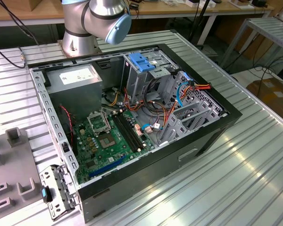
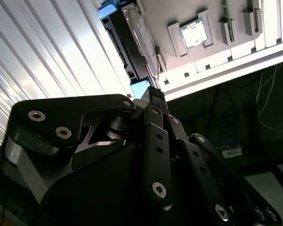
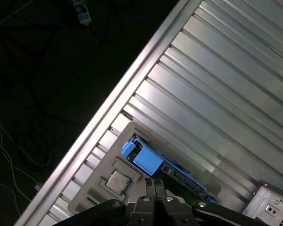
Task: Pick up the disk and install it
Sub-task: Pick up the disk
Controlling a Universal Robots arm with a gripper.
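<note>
- exterior view: open computer case (image 1: 132,117) on ribbed table (image 1: 245,179); arm base (image 1: 82,28) at the case's 11 o'clock.
- first wrist view: gripper (image 3: 154,182) pinched narrow, holding nothing.
- disk (image 3: 148,162) on edge in grey holder plate (image 3: 96,186), near the fingertips, beside a processor chip (image 3: 117,181).

Disk (image 3: 148,161) in fixture (image 3: 92,193) on table (image 3: 217,84)

1 PC case (image 1: 205,141), 1 PSU (image 1: 78,79), 1 mobo (image 1: 101,143), 1 disk (image 3: 147,160), 1 CPU chip (image 3: 117,181), 1 RAM stick.
</note>
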